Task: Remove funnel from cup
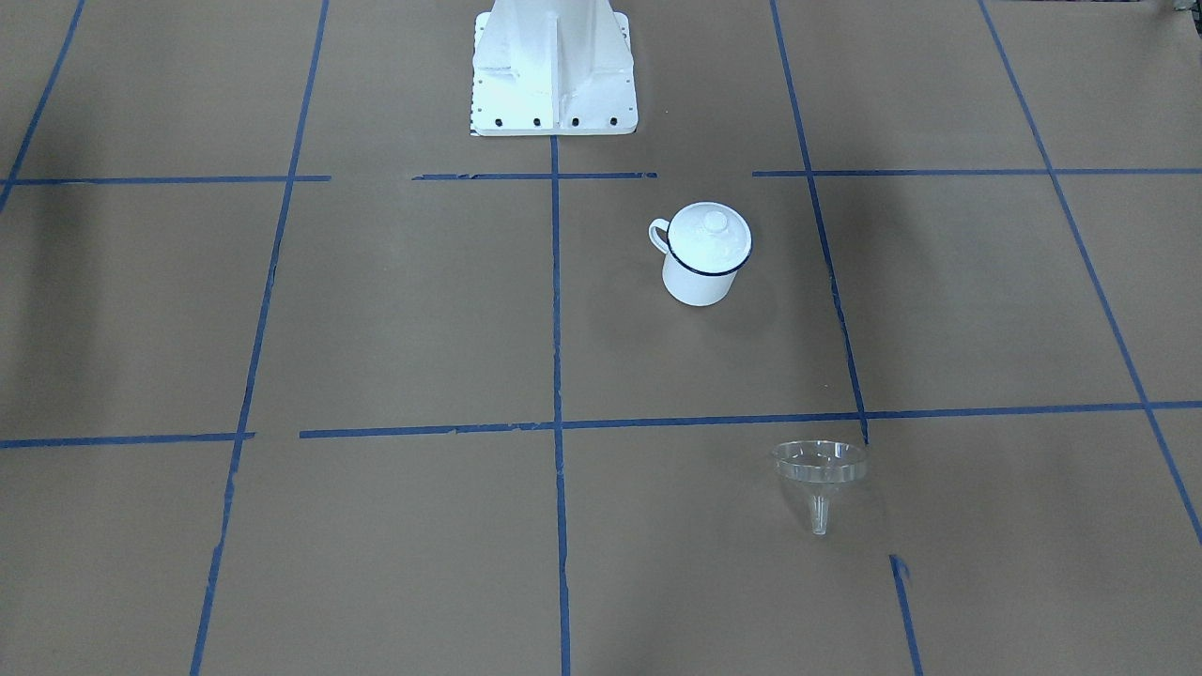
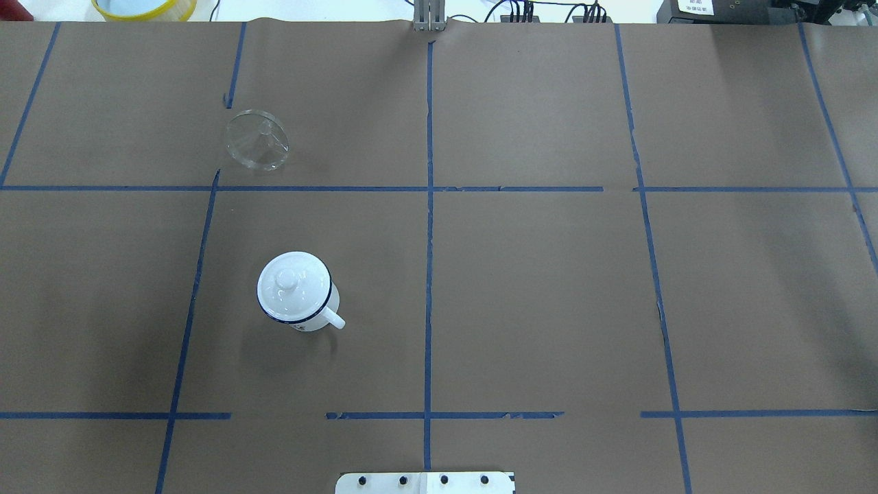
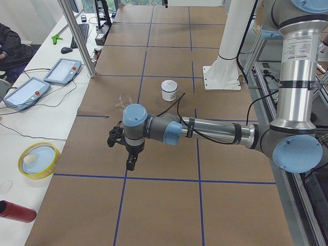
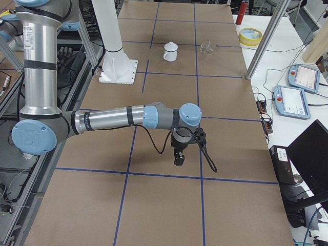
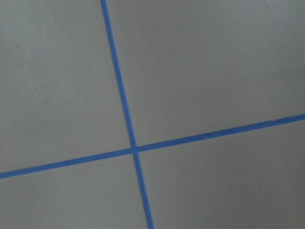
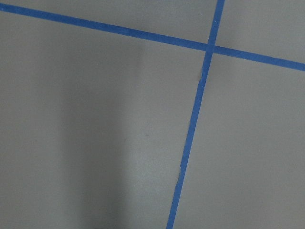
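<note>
The clear plastic funnel (image 1: 819, 465) rests by itself on the brown paper, well away from the cup; it also shows in the overhead view (image 2: 256, 140). The cup (image 1: 697, 277) is a white enamel mug with a dark blue rim line, and a white domed lid with a knob (image 1: 711, 235) sits on it. It stands upright on the robot's left half (image 2: 310, 324). The left gripper (image 3: 131, 161) and the right gripper (image 4: 179, 156) show only in the side views. They hang over bare paper far from both things. I cannot tell whether they are open or shut.
The robot's white base (image 1: 554, 75) stands at the table's near edge. A yellow-rimmed dish (image 3: 38, 160), a red bottle (image 3: 18, 211) and teach pendants (image 3: 64, 69) lie on the side table beyond the paper. Blue tape lines cross the paper.
</note>
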